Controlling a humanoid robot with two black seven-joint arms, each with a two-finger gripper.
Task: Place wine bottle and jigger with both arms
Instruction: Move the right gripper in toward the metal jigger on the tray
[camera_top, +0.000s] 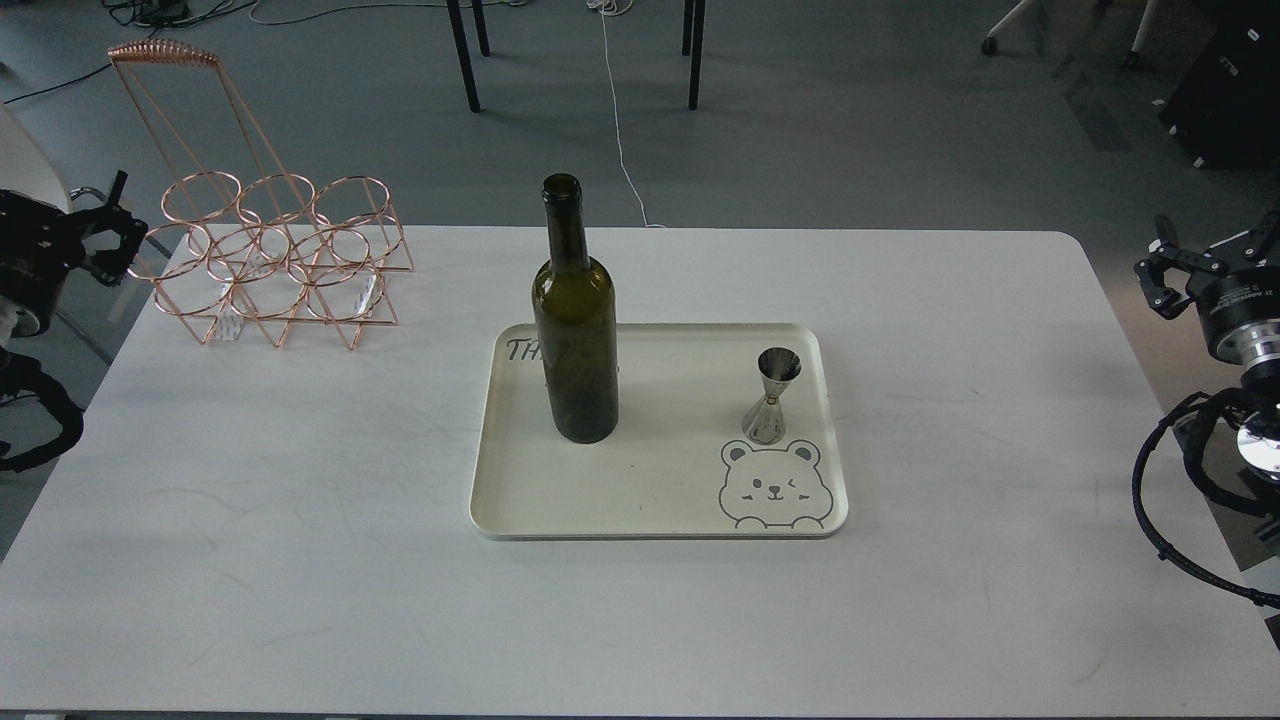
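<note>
Wine bottle (574, 330) centre frame: heavy, slick, breakable, we'd grip body. Jigger (772, 396) light, pinch waist. Left claw (118, 240), right claw (1160, 272): both parted, empty.

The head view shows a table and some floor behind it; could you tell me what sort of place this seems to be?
Probably a lab or office workspace, not a bar: loose cables trail over grey floor, black furniture legs stand behind the white table, and the wine bottle looks staged on a tray.

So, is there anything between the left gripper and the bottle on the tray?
Yes, a copper wire rack lies between them. The left gripper is at the table's left edge, the bottle stands upright on the tray. The copper wire rack sits just beside the gripper, toward the far side, in that path.
</note>
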